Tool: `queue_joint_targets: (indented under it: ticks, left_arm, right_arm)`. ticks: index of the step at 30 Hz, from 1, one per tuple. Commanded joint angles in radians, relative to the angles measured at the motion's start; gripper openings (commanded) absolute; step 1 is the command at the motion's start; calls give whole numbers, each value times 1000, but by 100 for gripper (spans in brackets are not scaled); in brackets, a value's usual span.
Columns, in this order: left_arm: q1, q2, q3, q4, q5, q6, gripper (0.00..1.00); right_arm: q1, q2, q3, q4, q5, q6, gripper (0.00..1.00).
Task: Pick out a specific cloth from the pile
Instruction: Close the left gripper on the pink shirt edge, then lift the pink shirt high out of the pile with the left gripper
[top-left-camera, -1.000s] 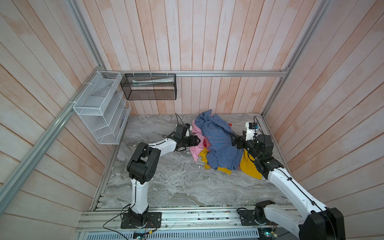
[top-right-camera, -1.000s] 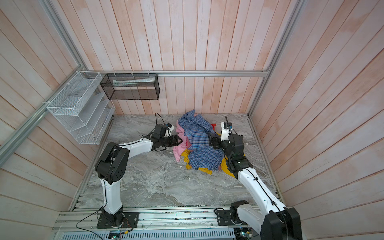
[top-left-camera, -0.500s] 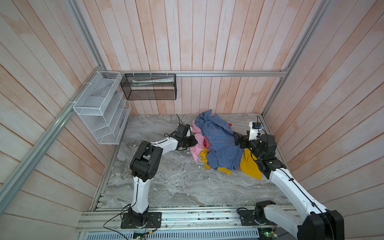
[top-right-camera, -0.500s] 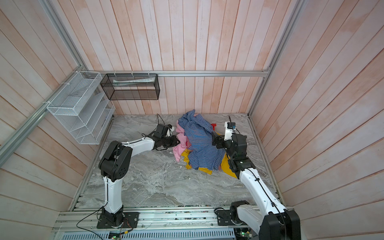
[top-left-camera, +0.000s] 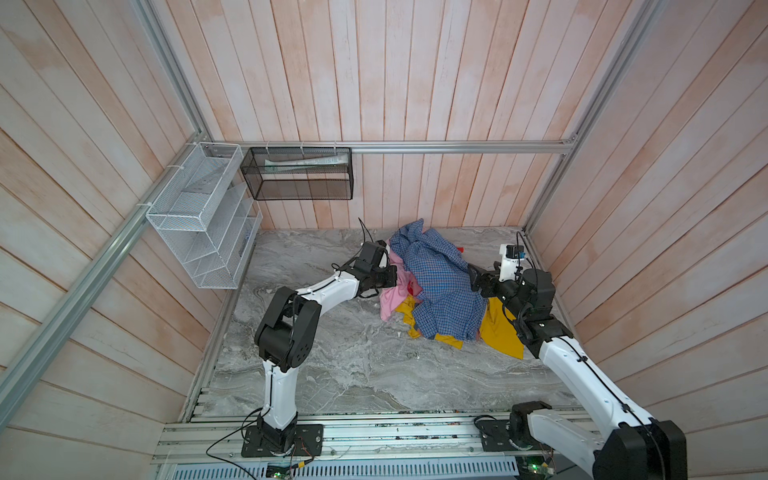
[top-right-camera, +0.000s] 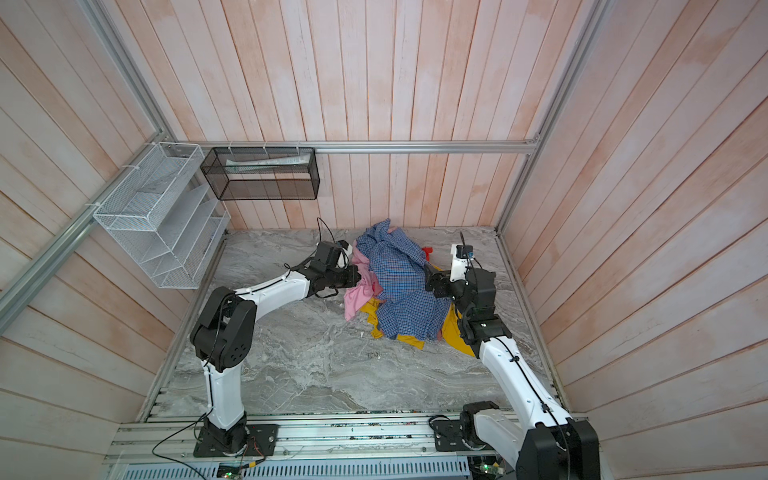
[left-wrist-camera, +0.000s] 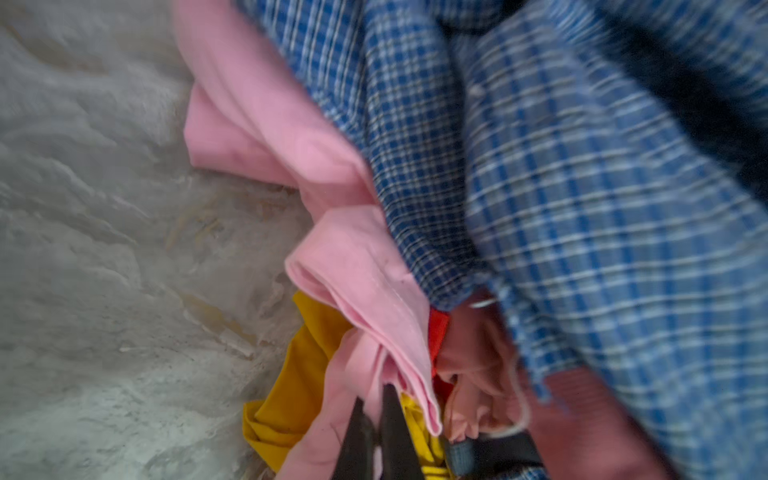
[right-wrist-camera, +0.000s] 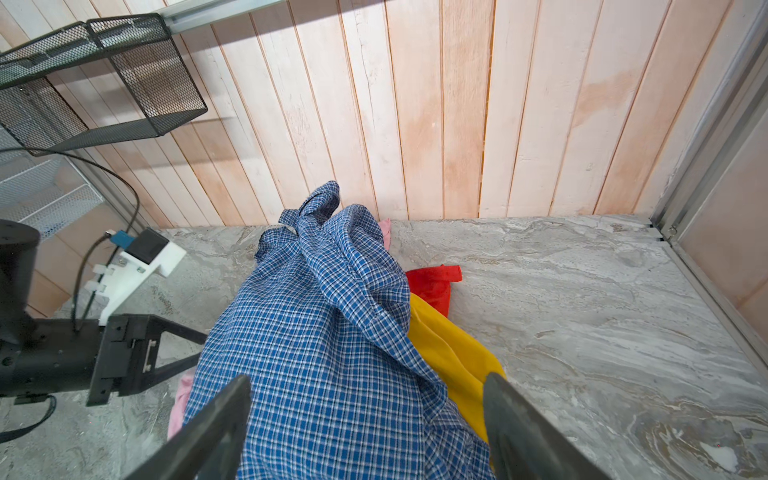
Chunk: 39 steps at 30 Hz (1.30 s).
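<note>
Grasp step: the left gripper (left-wrist-camera: 375, 405), fingers pinched narrow on a fold of the pink cloth (left-wrist-camera: 353, 266) tucked under the blue checked shirt (right-wrist-camera: 316, 340) at the edge of the pile (top-left-camera: 436, 291), probably must next draw it clear, while the right gripper (right-wrist-camera: 365, 386) stands spread wide at the shirt's opposite side.

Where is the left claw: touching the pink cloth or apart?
Touching. The left wrist view shows the left claw shut on the pink cloth.
</note>
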Motion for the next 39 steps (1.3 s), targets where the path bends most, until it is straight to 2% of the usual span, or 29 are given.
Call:
queue_joint_targets:
  ticks: [1, 9, 17, 23, 33, 39]
  left_arm:
    - [-31, -70, 66, -41, -118, 109, 0]
    - [-89, -109, 202, -140, -270, 266, 0]
    - [-185, -92, 307, -215, -412, 424, 0]
    - [-196, -129, 378, -224, -479, 433, 0]
    - [-217, -211, 446, -242, -549, 469, 0]
    - [-248, -242, 468, -268, -602, 504, 0]
  right_arm:
    - [-6, -9, -22, 35, -20, 14, 88]
    - [-15, -25, -44, 54, -20, 26, 88]
    - [-15, -7, -35, 67, -143, -4, 88]
    - [-15, -11, -47, 72, -140, -21, 88]
    - [-15, 3, -40, 80, -261, -62, 86]
    - [-3, -11, -38, 48, -242, -88, 86]
